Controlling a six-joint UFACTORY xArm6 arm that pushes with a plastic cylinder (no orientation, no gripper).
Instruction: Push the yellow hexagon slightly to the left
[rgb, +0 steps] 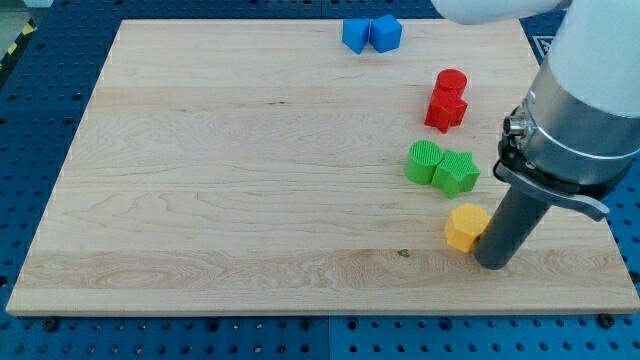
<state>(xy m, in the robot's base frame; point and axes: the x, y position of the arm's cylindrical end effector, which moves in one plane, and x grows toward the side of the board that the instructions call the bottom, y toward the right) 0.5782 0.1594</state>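
Observation:
The yellow hexagon (466, 227) lies on the wooden board near the view's lower right. My tip (494, 264) rests on the board just to the right of the hexagon and a little below it, touching or almost touching its right side. The dark rod rises from the tip up to the grey arm body at the view's right edge.
A green cylinder (424, 161) and a green star (457, 172) sit together just above the hexagon. A red cylinder (451, 82) and a red star (445, 111) lie higher up. Two blue blocks (371, 34) sit at the top edge. The board's right edge (600, 215) is close behind the rod.

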